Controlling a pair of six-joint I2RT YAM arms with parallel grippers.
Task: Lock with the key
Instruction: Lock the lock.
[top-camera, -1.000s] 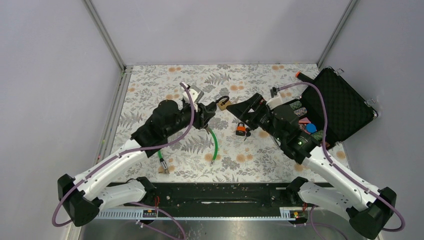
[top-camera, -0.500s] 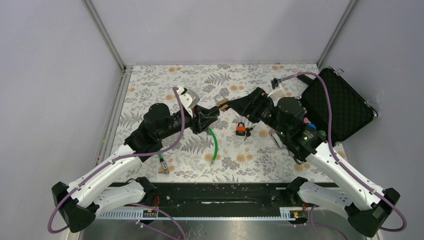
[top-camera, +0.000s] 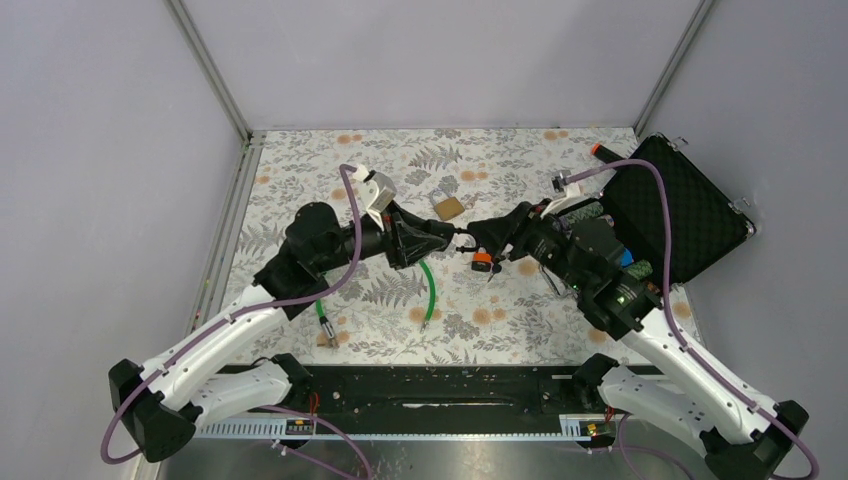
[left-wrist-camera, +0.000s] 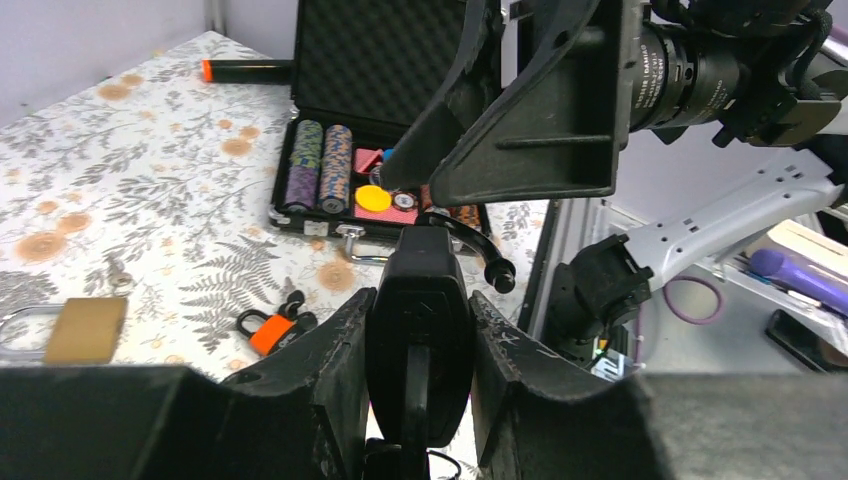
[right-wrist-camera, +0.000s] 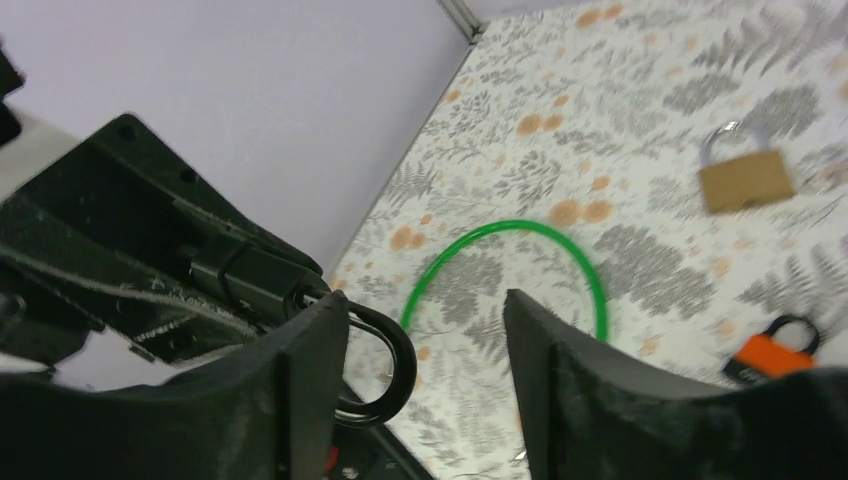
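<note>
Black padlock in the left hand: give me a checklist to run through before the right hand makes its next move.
1. Black padlock clamped in left hand: ok.
2. Its curved shackle swung open, free end out of the body: ok.
3. Shackle between the fingers of the open right hand, not yet pinched: ok.
4. Key seated in the black padlock: cannot tell, the keyhole end is hidden.
5. Small orange padlock and brass padlock lying loose, in neither hand: ok.
</note>
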